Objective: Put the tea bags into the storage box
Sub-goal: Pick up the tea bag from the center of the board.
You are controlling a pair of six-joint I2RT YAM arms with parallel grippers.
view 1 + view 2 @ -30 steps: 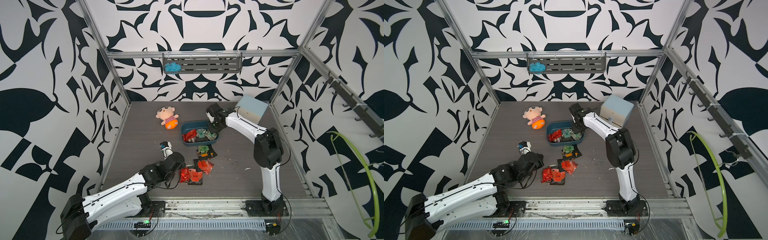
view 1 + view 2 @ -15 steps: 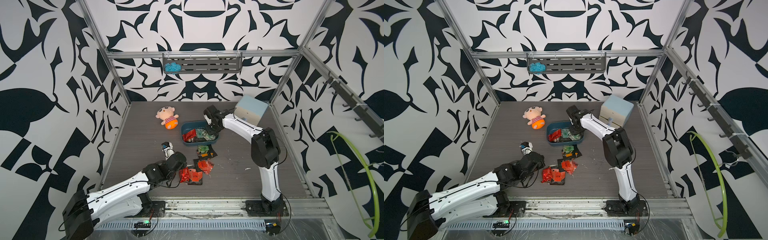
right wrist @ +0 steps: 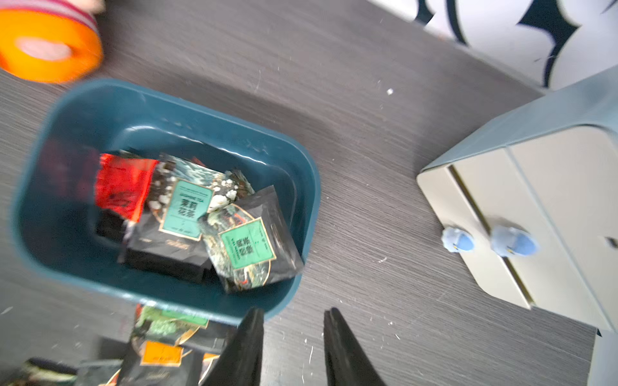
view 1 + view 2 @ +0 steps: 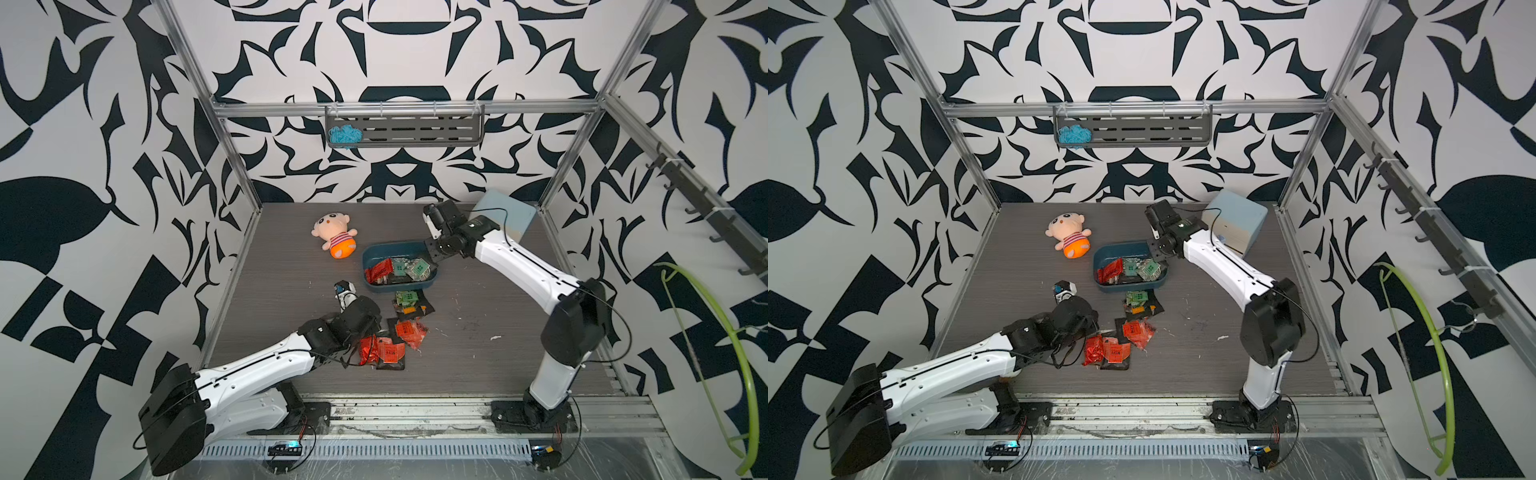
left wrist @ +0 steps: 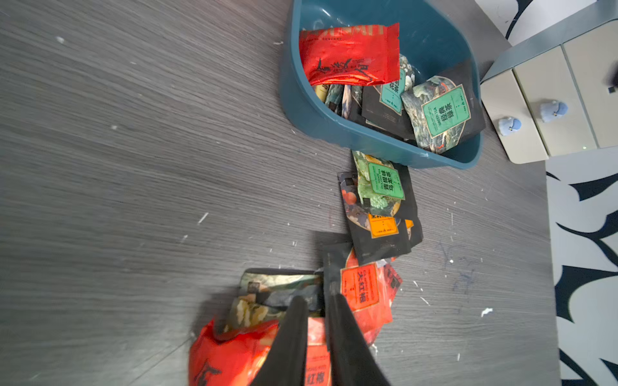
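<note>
Tea bags [image 4: 405, 330], flat crinkly foil sachets in shiny red or black with square green, orange or red labels, lie in two lots on the grey wood-grain table [image 4: 282, 270]. Farthest left sits one soft plush doll [image 4: 334, 235]. Next, the left gripper [image 5: 317, 300] has its tapered black fingers nearly together, with only a thin slit between them. Its tips hover above the loose, overlapping heap of roughly seven sachets; whether they pinch one I cannot tell. Just beyond the heap stands the storage box [image 4: 390, 251], a smooth teal plastic tub with rounded corners, holding at least four sachets. By its right-hand end the right gripper [image 3: 294, 312] hangs with fingers apart, empty. Rightmost is one cream cabinet [image 4: 1229, 239] with three drawers.
</note>
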